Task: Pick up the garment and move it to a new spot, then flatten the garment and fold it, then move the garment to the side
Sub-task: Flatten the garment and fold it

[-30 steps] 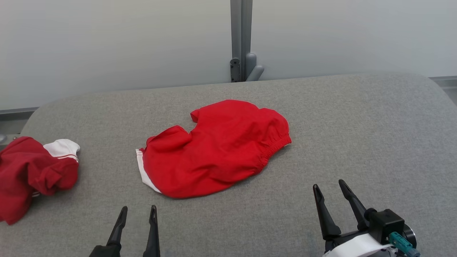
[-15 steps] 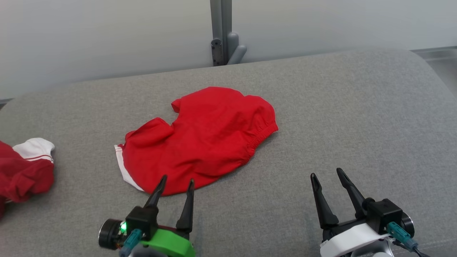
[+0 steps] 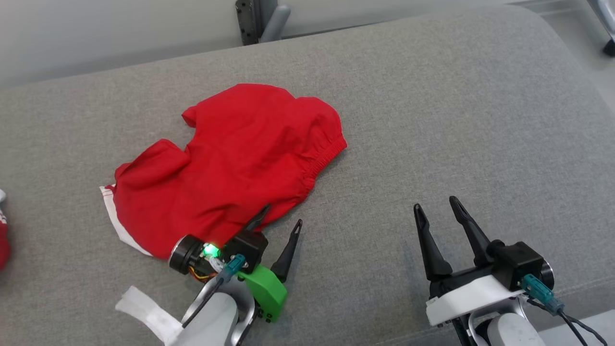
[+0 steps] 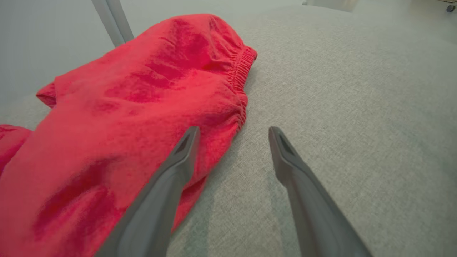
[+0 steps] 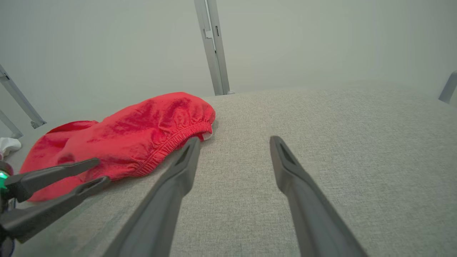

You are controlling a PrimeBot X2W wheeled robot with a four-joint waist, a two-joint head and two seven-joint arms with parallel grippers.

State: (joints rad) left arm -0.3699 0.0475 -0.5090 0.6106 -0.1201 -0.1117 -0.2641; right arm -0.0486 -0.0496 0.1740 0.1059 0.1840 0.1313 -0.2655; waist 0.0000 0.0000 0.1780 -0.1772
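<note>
Now the left claw (image 3: 282,215), spread wide, had come forward from the bottom edge to straddle the near edge of the red shorts (image 3: 226,163). The right claw (image 3: 435,203) stayed spread and empty, well apart, while the shorts lay crumpled on the grey table (image 3: 432,120).

A crumpled red garment (image 3: 226,163) lies on the grey padded surface (image 3: 432,120), with a white band along its left hem. The left gripper (image 3: 282,215), jaws apart, has one fingertip over the garment's near edge. The right gripper (image 3: 435,203), also spread, hovers well apart to the right
</note>
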